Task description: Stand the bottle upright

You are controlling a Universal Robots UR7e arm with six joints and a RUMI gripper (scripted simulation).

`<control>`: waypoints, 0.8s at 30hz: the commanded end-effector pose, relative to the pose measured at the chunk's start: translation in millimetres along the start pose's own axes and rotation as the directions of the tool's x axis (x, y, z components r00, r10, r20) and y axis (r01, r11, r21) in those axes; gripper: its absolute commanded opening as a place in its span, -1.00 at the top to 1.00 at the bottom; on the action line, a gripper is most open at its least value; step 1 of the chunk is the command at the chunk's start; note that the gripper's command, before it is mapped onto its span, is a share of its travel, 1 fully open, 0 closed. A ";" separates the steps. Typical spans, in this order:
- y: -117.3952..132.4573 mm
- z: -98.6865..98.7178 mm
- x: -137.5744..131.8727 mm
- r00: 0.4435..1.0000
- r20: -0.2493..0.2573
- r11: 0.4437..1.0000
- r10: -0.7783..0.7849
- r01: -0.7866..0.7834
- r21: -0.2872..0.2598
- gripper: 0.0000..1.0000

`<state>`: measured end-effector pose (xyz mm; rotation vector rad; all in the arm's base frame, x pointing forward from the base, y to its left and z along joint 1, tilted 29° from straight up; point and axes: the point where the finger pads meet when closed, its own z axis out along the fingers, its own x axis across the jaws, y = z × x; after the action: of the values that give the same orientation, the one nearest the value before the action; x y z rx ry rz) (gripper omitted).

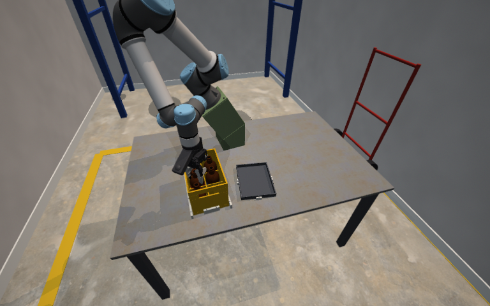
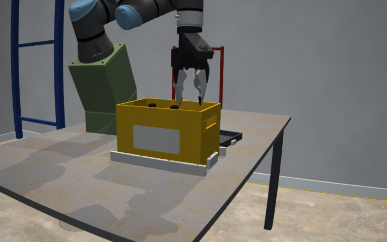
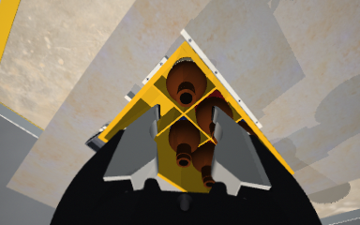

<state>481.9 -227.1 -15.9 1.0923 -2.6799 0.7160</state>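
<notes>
- The hand [image 1: 196,177] [image 2: 190,104] [image 3: 186,106] has its fingers apart, with nothing clasped, above the crate [image 1: 216,199] [image 2: 211,145] [image 3: 151,86]. The brown bottles [image 1: 212,175] [image 2: 174,107] [image 3: 184,136] are down in the crate beneath it; the tray [image 1: 255,180] [image 2: 227,137] [image 3: 94,142] lies off to its side, lower down on the counter [image 1: 307,155] [image 2: 71,165] [image 3: 234,28].
- Risk: a slightly off-line descent could land a fingertip on a divider or the rim below the hand, tilting or shoving the crate.
- Risk: the wrong bottle. The necks under the hand differ so little (if I'm honest, I can't pick out the odd one) that a hasty choice could spoil the job.
- Risk: lifting before the bottle's base clears the walls around it could drag the crate along; lowering it slanted could nudge the tray or topple the bottle.
- The wrist view shows the dividers and bottle openings between and beyond the fingers; the exterior view hides nearly all that behind the crate wall, showing only two dark mouths.
- The exterior view shows the tips near rim height and the gap between them; the top view shows the tray whole, though the hand covers part of the crate.
</notes>
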 end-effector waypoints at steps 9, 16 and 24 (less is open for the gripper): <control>-5.4 -0.5 -0.3 1.000 0.001 1.000 0.000 0.000 0.001 0.24; -5.5 -0.5 -0.3 1.000 0.001 1.000 0.000 0.000 0.001 0.24; -5.5 -0.5 -0.3 1.000 0.001 1.000 0.000 0.000 0.001 0.24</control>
<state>485.5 -230.2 -14.1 1.0923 -2.6799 0.7161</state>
